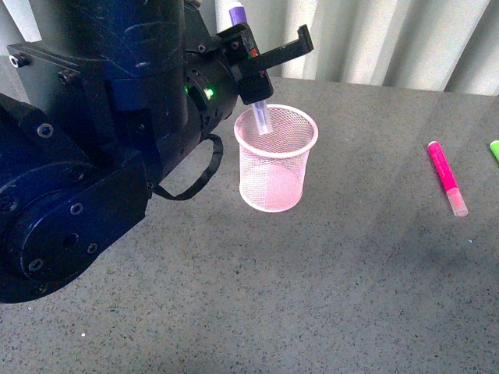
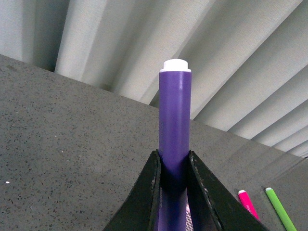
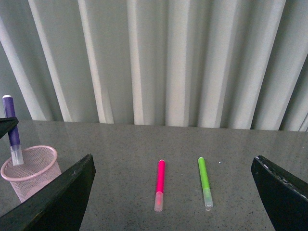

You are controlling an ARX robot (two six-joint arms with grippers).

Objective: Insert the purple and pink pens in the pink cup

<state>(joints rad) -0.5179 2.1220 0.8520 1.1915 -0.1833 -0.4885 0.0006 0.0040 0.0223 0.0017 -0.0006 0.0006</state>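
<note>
Six entries, largest first.

1. Grey speckled table (image 1: 327,296), pleated curtain behind it.
2. My right gripper (image 3: 173,158): jaws spread wide, nothing between them, hanging above the table.
3. My left gripper (image 2: 173,161): jaws clamped on the purple pen's barrel, poised over the cup.
4. Pink cup (image 1: 273,167): wire mesh, upright on the table.
5. Purple pen (image 2: 174,120): held near vertical, its clear-capped lower end dipping inside the cup's mouth.
6. Pink pen (image 1: 446,175): lying flat on the table, well apart from the cup; a green marker (image 3: 205,183) lies beside it.
</note>
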